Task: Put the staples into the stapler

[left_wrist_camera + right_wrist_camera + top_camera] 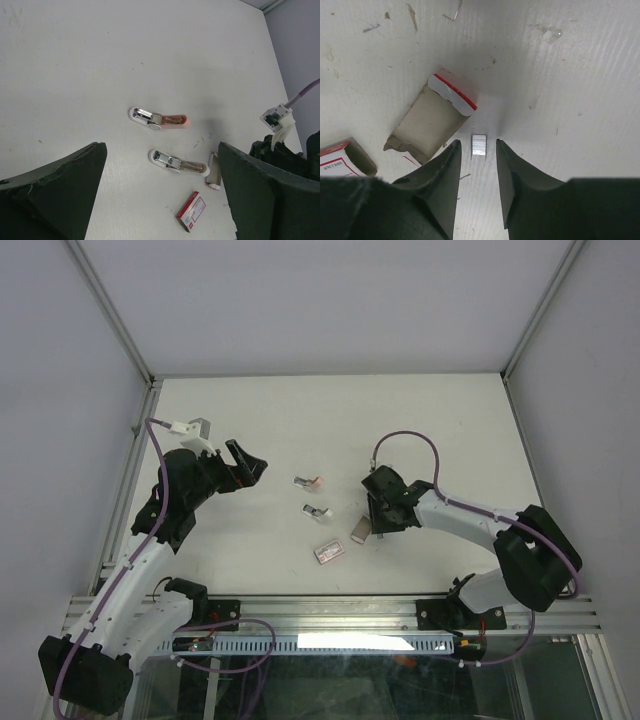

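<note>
The staples (479,145), a short grey metal strip, lie flat on the table between the fingertips of my right gripper (478,146). Its jaws are open, one on each side of the strip, with small gaps and no contact. In the top view the right gripper (379,529) points down beside the cardboard sleeve (360,529), and the strip is hidden there. A pale pink and white mini stapler (157,119) (311,482) lies at mid-table with its metal channel showing. My left gripper (161,150) (250,465) is open and empty, hovering left of the stapler.
A second white mini stapler (179,162) (317,511) lies just nearer than the pink one. The flat red-and-white box (191,211) (329,552) (337,157) lies near the front. The open sleeve (432,122) is just left of the right fingers. Loose single staples dot the table.
</note>
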Robot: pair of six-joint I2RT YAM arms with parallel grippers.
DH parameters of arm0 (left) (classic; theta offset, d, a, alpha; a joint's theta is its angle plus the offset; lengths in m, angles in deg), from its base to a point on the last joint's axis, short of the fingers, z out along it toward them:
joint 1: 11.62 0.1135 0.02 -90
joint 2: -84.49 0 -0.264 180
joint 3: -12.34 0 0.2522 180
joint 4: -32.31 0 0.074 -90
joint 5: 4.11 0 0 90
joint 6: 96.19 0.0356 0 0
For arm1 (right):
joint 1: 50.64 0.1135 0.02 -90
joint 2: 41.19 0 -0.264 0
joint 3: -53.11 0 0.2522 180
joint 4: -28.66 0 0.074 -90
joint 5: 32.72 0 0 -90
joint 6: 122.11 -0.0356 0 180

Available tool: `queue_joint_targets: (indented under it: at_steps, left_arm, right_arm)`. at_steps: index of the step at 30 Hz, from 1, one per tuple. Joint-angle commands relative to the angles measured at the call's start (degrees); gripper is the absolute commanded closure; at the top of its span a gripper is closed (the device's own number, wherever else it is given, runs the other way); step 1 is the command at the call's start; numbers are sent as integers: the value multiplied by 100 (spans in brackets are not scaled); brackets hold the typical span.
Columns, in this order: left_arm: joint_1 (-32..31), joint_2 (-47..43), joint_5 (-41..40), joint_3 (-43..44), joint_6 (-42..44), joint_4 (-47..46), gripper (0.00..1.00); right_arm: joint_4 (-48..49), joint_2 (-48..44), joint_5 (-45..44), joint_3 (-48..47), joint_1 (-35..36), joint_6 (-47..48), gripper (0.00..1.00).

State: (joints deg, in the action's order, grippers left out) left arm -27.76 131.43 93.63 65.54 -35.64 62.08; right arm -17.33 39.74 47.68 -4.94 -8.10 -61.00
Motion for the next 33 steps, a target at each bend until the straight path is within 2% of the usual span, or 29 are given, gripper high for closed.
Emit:
queue_joint_targets:
  at_steps: [1,7,17,20,26,28,33]
  left_arm:
    - [-4,-5,-43,9,-17,-327,2]
    - [-6,-22,-62,11,-16,-322,2]
    - [-6,-29,-58,-17,-34,-339,2]
    - [-3,-23,-63,-28,-38,-353,2]
    - [-43,20,303,-217,-87,-695,3]
    - [-228,54,454,-367,-255,-1091,4]
    - [-1386,307,520,-888,-981,-2623,5]
  right_arm:
    - [76,102,-198,-62,43,-144,65]
    - [120,175,-217,-78,43,-144,72]
    - [148,333,-269,-116,42,-135,78]
    - [142,332,-293,-120,43,-135,83]
    - [224,-34,-221,-183,43,-56,87]
    - [361,-245,34,-258,-41,5,88]
    - [1227,-906,1346,-272,-524,39,88]
